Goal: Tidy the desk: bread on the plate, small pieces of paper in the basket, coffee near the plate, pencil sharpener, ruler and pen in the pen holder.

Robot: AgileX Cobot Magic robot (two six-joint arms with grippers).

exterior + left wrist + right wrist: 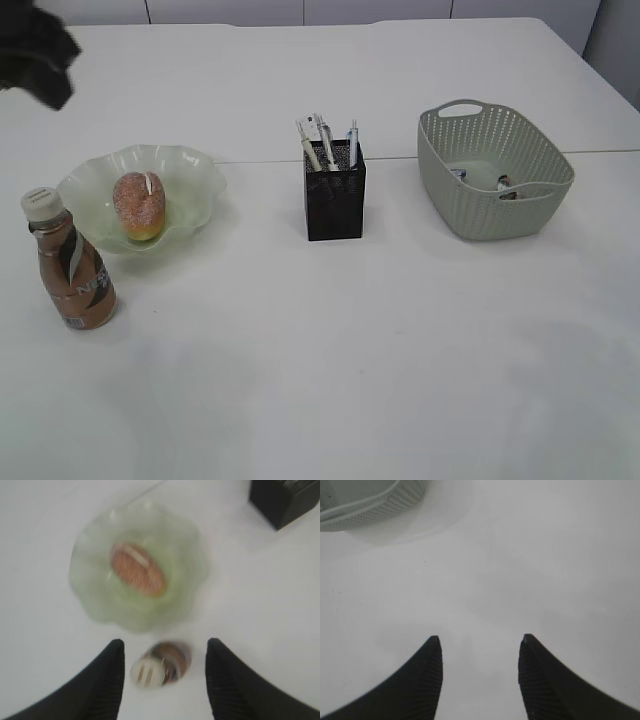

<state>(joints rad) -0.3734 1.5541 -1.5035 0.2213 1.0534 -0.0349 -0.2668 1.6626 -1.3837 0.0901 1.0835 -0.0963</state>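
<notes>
Over the coffee [161, 670] beside the plate [95, 605], left tool [165, 652] hung spread apart, right tool [479, 647] likewise apart above bare counter [545, 570], seemingly all tidied.

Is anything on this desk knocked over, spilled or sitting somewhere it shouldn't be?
Nothing stands out. The bread sits in the green plate, the coffee bottle stands upright beside it, pens stand in the black pen holder, and small scraps lie inside the basket. No spills show on the table.
</notes>
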